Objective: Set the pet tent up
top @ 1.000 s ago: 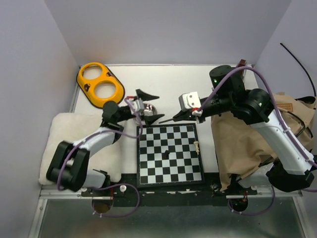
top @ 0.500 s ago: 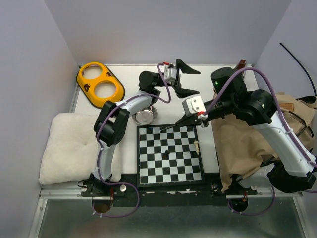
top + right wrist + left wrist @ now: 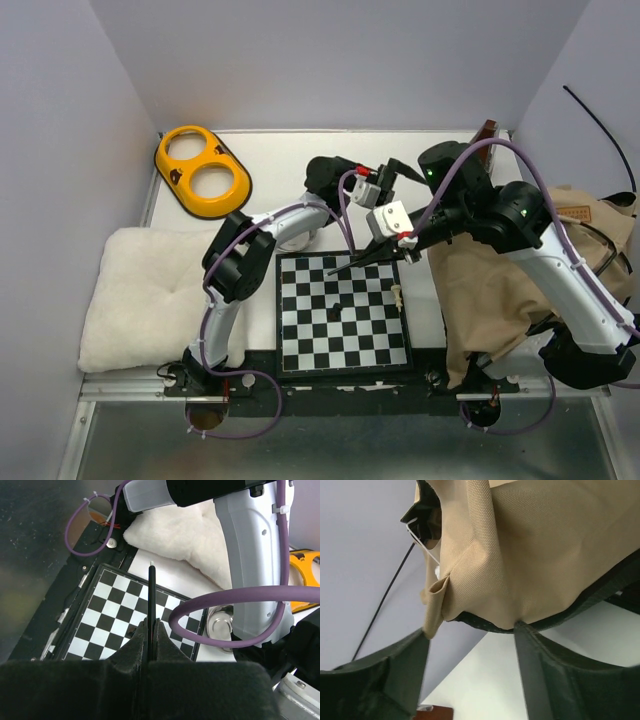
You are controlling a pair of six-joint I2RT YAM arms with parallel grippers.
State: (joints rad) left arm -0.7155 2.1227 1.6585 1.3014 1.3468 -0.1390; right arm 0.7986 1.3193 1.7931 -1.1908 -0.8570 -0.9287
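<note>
Tent [image 3: 500, 290] slumping unpoled, right of the chessboard [image 3: 340, 320].
The left gripper [image 3: 470, 632] is gaping wide before the tent's corner pocket [image 3: 436, 605], likely to steady it; the right gripper [image 3: 150, 626] is pinching a pole [image 3: 151, 587] over the chessboard, probably aiming it there.

**Lighting and picture quality: three views**

Top view: bright, even, diffuse light with no single source apparent. Shadows under the arms fall soft on the counter [image 3: 340, 150]. Focus is sharp throughout, and the bottom strip of the frame is dimmer. White cushion [image 3: 150, 300]: very bright.

Left wrist view: tan tent fabric [image 3: 545, 545] is well lit, its weave crisp at upper right. Fingers [image 3: 555, 680] of the left hand [image 3: 470, 630] are dark and blurred along the bottom.

Right wrist view: chessboard [image 3: 115, 615] and black pole [image 3: 151, 595] are in focus. Fingers [image 3: 115, 680] of the right hand [image 3: 150, 630] are black, soft and without detail. There is glare on the steel bowl [image 3: 220, 622]. The upper left of the frame is murky.
</note>
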